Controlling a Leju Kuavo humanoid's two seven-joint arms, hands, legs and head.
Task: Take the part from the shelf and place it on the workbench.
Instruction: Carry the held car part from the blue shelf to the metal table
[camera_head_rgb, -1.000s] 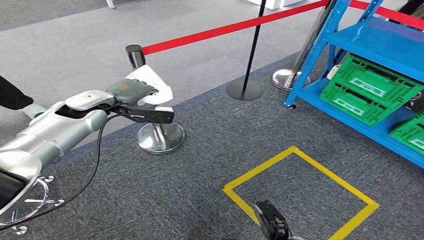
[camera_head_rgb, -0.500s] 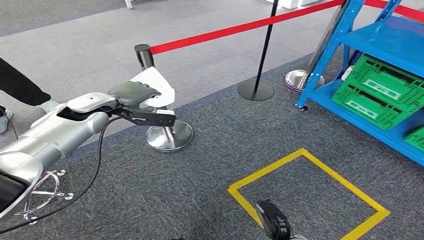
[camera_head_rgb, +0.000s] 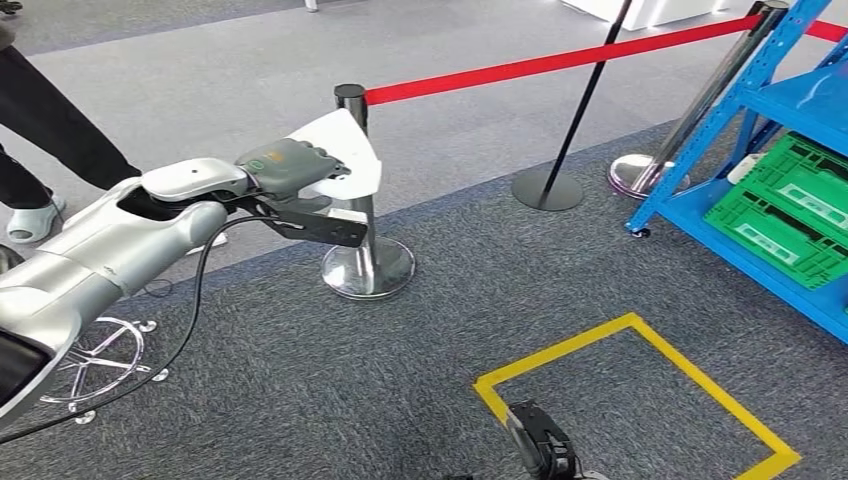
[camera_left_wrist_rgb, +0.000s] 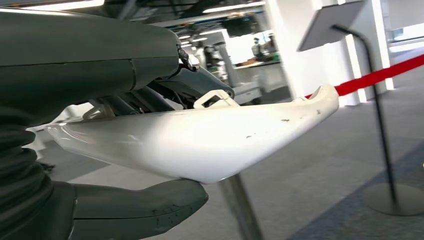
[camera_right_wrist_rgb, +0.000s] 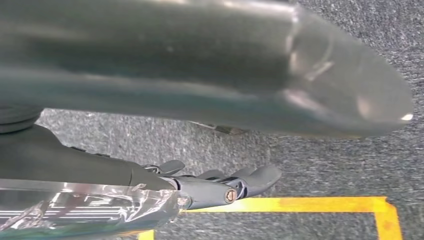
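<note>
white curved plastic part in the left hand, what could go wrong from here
1. The white curved plastic part sticks out past the left hand, close to the chrome stanchion post and red barrier belt; a swing could clip them.
2. In the left wrist view the part sits only between thumb and fingers, so a jolt might slip it.
3. A person's legs stand close beside the left arm.
</note>
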